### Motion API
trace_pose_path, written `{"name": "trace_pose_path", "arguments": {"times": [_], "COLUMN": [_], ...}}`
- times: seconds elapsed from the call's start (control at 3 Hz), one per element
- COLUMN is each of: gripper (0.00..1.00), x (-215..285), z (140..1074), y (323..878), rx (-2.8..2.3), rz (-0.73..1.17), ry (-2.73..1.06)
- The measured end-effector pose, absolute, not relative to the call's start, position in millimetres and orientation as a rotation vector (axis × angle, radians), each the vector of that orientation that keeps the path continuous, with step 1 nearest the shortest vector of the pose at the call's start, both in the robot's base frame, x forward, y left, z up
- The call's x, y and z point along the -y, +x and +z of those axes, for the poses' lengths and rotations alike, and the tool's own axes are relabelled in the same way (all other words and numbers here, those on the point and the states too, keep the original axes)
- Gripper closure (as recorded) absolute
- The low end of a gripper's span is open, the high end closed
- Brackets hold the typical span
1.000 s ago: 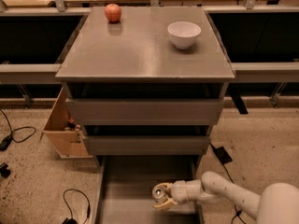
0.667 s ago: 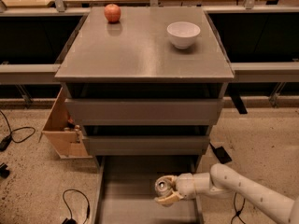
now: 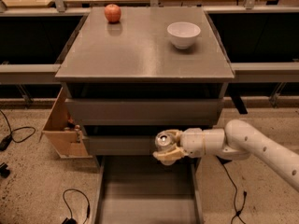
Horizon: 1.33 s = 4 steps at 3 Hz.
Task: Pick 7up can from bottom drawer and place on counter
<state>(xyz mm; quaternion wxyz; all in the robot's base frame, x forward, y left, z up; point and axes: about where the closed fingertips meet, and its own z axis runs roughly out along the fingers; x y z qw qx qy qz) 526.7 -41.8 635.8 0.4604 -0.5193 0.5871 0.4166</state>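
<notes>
The 7up can (image 3: 163, 141) is a small silver can seen top-on, held between the cream fingers of my gripper (image 3: 167, 146). The gripper is shut on it and holds it in the air above the open bottom drawer (image 3: 145, 195), in front of the middle drawer's front. My white arm (image 3: 252, 146) reaches in from the right. The bottom drawer is pulled out, with a plain grey floor showing. The grey counter (image 3: 135, 50) lies above, at the top of the cabinet.
A red apple (image 3: 112, 13) sits at the counter's back left and a white bowl (image 3: 183, 33) at its back right. An open cardboard box stands at the cabinet's left. Cables lie on the speckled floor.
The gripper has risen out of the bottom drawer with the can in it, up to the level of the middle drawer's front.
</notes>
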Motion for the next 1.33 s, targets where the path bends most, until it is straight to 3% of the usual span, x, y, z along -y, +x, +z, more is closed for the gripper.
{"name": "trace_pose_path", "arguments": {"times": [0.33, 0.67, 1.0, 1.33], "gripper": [1.0, 1.0, 1.0, 1.0], "x": [54.0, 53.7, 34.9, -15.0], "z": [706.3, 706.4, 743.8, 825.8], "y": [575.8, 575.8, 589.6, 622.9], "rx": [-1.501, -1.501, -1.495, -1.468], "rz": [0.953, 0.953, 0.892, 0.77], "ry": [-1.216, -1.216, -1.205, -1.156]}}
